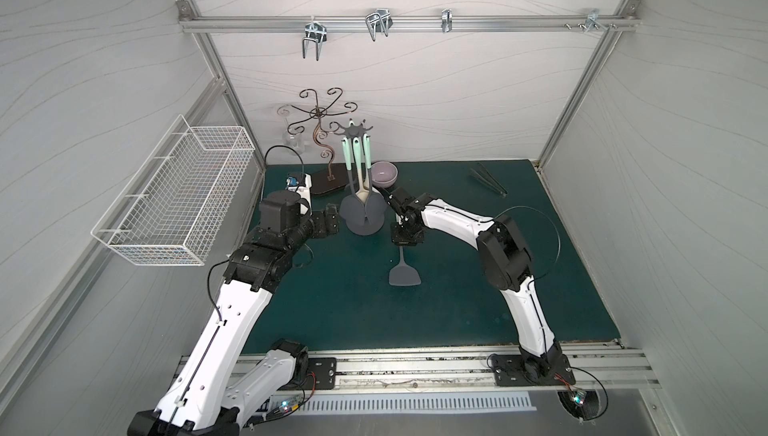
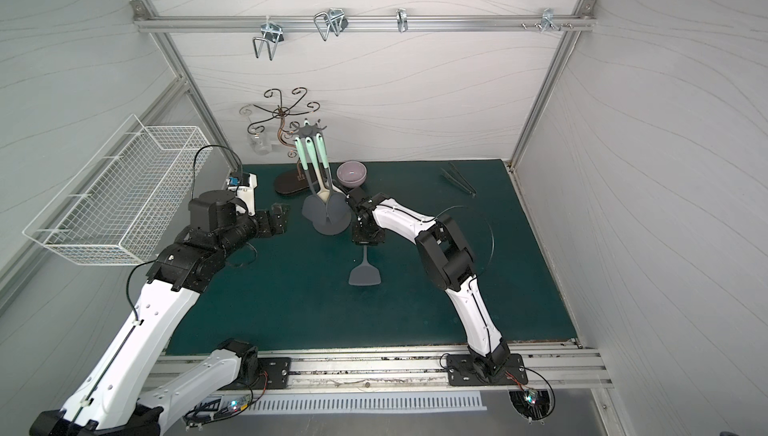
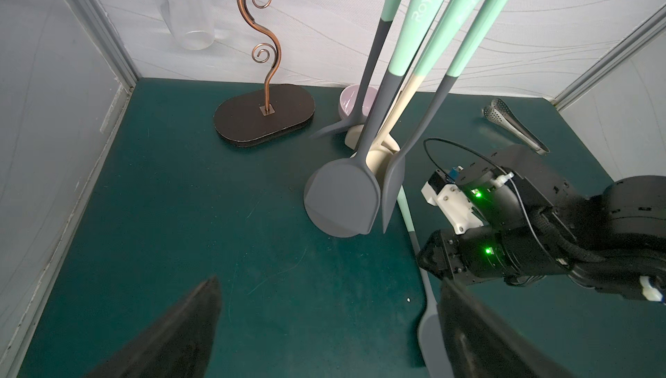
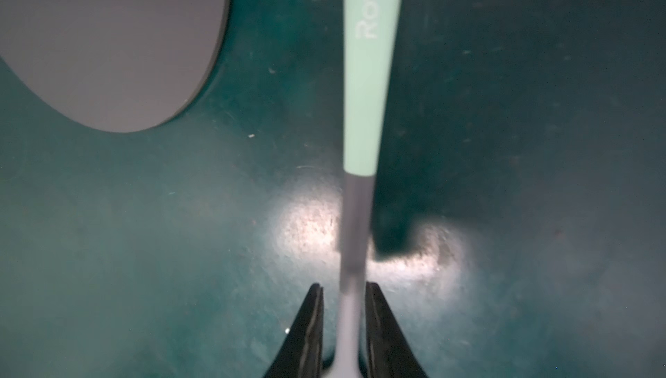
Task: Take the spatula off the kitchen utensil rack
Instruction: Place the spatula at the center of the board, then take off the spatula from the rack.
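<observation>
Top views, both: spatula (image 1: 404, 273) on green mat (image 1: 457, 309), pale walls (image 1: 415, 80) around.

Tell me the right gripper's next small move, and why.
Probably open the right gripper wider and lift it straight up. The grey-bladed, mint-handled spatula already lies flat on the dark green mat, apart from the tall dark-grey utensil rack, and the jaws stand slightly parted either side of its handle.

front mat (image 1: 332, 309) lies open; the kitchen utensil rack (image 1: 365, 228), bowl (image 1: 384, 174) and curly-wire stand (image 1: 328, 183) crowd the back.
</observation>
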`<state>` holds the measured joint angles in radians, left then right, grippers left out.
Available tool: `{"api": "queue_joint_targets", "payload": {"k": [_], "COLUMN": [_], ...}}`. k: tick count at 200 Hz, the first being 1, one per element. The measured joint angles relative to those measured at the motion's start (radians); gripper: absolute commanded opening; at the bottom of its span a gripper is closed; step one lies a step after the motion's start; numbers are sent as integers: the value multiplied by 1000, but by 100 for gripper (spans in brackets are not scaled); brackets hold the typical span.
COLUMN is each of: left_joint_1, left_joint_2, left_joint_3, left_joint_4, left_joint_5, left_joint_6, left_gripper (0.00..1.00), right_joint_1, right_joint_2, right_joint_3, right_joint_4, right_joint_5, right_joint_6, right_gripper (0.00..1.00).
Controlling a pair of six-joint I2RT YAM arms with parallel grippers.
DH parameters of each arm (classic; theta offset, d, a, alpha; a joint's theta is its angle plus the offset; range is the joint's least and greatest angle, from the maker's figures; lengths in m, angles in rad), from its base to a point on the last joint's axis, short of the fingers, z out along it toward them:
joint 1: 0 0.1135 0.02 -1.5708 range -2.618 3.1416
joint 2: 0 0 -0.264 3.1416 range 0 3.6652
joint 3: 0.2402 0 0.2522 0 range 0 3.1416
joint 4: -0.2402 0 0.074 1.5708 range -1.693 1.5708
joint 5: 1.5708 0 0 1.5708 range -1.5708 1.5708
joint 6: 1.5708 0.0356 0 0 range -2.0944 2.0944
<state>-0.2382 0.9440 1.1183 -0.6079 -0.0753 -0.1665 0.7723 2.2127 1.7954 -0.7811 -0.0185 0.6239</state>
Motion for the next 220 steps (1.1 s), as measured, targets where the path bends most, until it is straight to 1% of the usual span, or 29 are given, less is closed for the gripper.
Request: {"api": "queue_joint_targets", "payload": {"k": [19,40,55,66,74,94,107,126,141,176,220], "left_joint_1": [5,17,36,58,78,108,116,120,121,124,134], "left_joint_2": [5,21,43,65,86,130,154,178,188,200,204], "left_joint_3": [0,0,9,24,41,81,108,139,153,158,158], "left_joint_4": [0,1,-3,-6,-8,-10,-9,-6,-1,8,18], "left_joint_5": [3,10,36,71,103,170,207,251,277,309,319], "left_joint_6": [-1,-6,-16,-30,-45,-76,-94,-117,-129,-148,-151], "left_gripper": [98,98,98,98,98,98,98,97,97,97,97], "right_joint_1": [-6,-6,-2,6,14,34,41,45,46,46,46], "right_joint_2": [-81,-241,-372,-460,-509,-569,-575,-552,-505,-383,-296], "right_joint_3": [-78,-196,-275,-317,-333,-338,-338,-332,-303,-209,-133], "right_joint_4": [34,105,187,262,318,453,545,652,718,793,851], "right_joint_5": [4,37,75,102,117,124,111,73,45,33,33], "right_joint_6": [-3,-21,-53,-90,-119,-187,-230,-280,-312,-358,-391], "right_gripper": [22,22,24,27,30,37,42,43,43,43,43]}}
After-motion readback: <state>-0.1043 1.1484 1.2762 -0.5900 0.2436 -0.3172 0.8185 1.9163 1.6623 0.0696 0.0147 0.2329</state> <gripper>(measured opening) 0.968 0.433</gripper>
